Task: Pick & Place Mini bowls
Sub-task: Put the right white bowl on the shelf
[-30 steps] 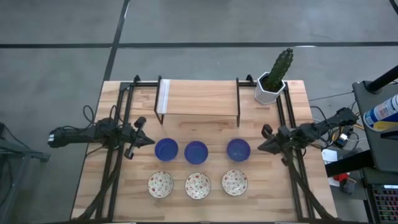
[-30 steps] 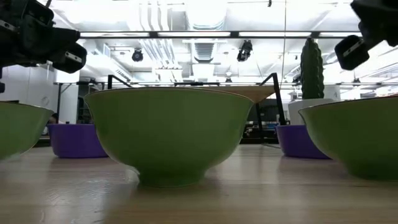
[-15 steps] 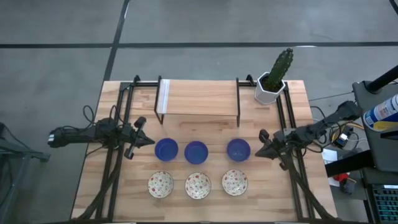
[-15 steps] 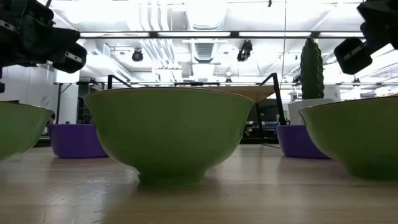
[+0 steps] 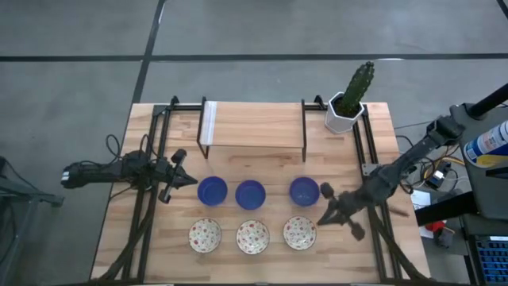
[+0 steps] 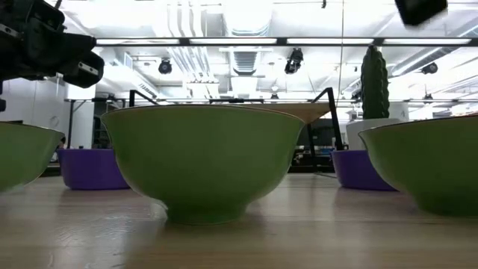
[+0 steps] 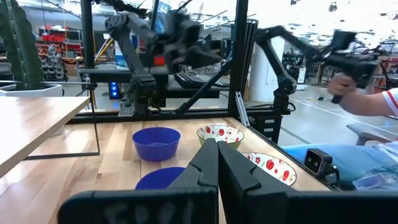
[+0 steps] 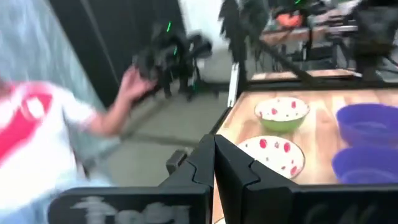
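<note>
Blurred person (image 8: 37,118) (right wrist view)

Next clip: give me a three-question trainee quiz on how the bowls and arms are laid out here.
1. True or false: the three solid cobalt blue mini bowls sit in a row between the wooden shelf riser and the cream floral mini bowls.
2. Which gripper is nearest the rightmost floral bowl?
A. left gripper
B. right gripper
3. Fill in: both grippers' jaws are ____.

Key: 1 true; 2 B; 3 shut.
</note>
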{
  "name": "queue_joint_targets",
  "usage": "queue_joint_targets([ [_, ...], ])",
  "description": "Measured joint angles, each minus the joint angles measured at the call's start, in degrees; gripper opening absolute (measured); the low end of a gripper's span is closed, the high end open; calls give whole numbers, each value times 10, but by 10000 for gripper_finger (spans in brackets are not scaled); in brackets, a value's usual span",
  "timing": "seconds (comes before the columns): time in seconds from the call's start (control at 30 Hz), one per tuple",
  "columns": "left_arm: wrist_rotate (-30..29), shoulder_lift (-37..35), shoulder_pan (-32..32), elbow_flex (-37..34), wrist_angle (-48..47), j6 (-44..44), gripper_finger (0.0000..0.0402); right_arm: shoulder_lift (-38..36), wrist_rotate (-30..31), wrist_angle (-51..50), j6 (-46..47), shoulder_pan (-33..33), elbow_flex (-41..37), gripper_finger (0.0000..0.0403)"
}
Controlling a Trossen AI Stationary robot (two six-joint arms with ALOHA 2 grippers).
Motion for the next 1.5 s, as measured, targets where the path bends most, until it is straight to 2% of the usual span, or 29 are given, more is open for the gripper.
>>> queue_joint_targets([
  [0.07,-3,0,0,0,2,-5,0,45,0,-99,5,10,72,8],
  [0.23,-73,0,0,0,33,-3,0,155,25,-301,49,19,233,8],
  [0.47,-80,2,0,0,31,-2,0,282,39,-483,104,28,381,8],
  [0.53,-81,2,0,0,33,-6,0,320,40,-499,122,33,404,8],
  [0.7,-83,2,0,0,49,-117,0,407,29,-556,161,43,459,15],
  [1.0,-53,3,-1,0,80,-159,0,520,28,-691,190,51,548,84],
  [1.2,-53,3,-5,0,89,-155,0,540,28,-707,200,55,564,112],
  [1.5,-24,4,-5,0,90,-156,0,539,29,-715,231,61,560,116],
])
